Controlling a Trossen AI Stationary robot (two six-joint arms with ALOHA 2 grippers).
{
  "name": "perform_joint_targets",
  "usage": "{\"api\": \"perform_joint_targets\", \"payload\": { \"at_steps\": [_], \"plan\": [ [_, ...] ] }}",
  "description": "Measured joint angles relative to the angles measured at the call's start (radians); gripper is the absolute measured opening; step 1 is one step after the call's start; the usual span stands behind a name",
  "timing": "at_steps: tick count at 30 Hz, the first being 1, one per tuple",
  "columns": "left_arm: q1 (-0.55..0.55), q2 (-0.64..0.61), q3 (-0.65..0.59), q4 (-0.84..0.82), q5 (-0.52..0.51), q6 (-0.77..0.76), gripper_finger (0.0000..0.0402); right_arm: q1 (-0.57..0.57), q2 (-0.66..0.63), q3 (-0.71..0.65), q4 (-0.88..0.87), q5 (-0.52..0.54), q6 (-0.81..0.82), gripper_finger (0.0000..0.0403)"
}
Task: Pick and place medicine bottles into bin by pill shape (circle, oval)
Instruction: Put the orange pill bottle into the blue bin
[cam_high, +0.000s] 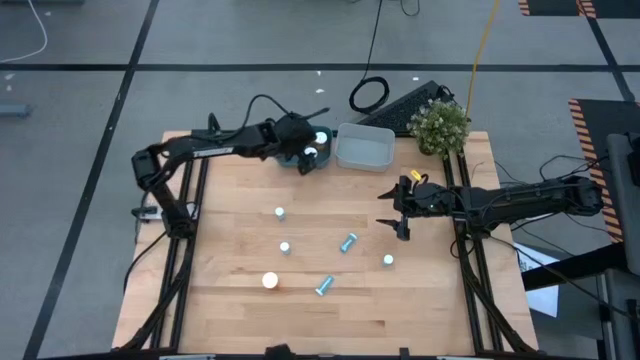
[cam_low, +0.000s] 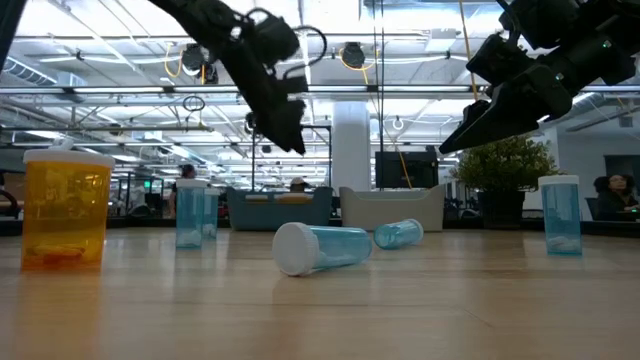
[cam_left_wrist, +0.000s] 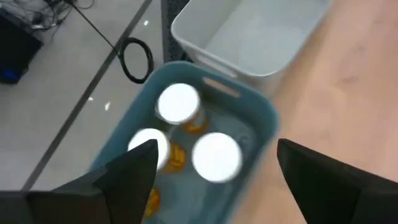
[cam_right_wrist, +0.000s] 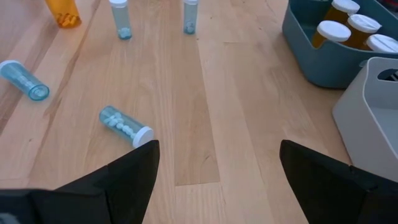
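My left gripper hangs open above the blue bin at the table's far edge. In the bin stand four orange bottles with white caps. My right gripper is open above the table's right half, holding nothing. On the wood, pale-blue bottles stand upright and two lie on their sides. One orange bottle stands near the front.
A pale grey bin stands right of the blue one. A potted plant sits at the far right corner, with a keyboard and cables on the floor behind it. Bare wood lies along the table's left side and near edge.
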Motion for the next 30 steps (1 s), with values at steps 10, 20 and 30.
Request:
{"api": "perform_joint_targets", "payload": {
  "at_steps": [10, 20, 30],
  "plan": [
    [-0.243, -0.161, 0.000, -0.295, -0.022, -0.125, 0.0333, 0.000, 0.000, 0.000, -0.001, 0.000, 0.012, 0.0325],
    [-0.611, -0.165, -0.001, -0.527, -0.027, -0.371, 0.0333, 0.000, 0.000, 0.000, 0.008, 0.000, 0.015, 0.0325],
    [-0.940, -0.164, -0.007, -0.544, -0.023, -0.576, 0.0333, 0.000, 0.000, 0.000, 0.032, 0.001, -0.002, 0.0325]
  ]
}}
